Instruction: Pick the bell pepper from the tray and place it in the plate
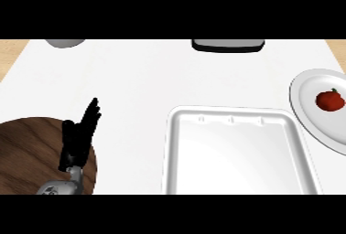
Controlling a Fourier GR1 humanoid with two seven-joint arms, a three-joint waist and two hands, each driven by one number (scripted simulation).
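White counter (pixel 135 77), bell pepper (pixel 330 100) on plate (pixel 307 91), tray (pixel 236 155), left hand (pixel 78 137) fingers seemingly straight

Plate (pixel 312 107), far right of my fingers (pixel 86 122): cut by edge | two far objects: cropped at top | my right hand: unseen

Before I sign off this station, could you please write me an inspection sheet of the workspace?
Surface: white counter top.
Job's things: red bell pepper lies on the round white plate at right; rectangular white tray holds nothing.
Clutter: round dark wooden board at left; grey round object and black-rimmed object at far edge, both cut off.
Hands: left hand open, fingers up, resting over the board's edge; right hand not in view.
Cables: nothing seen.
Surroundings: tan strips beyond the counter's far corners.
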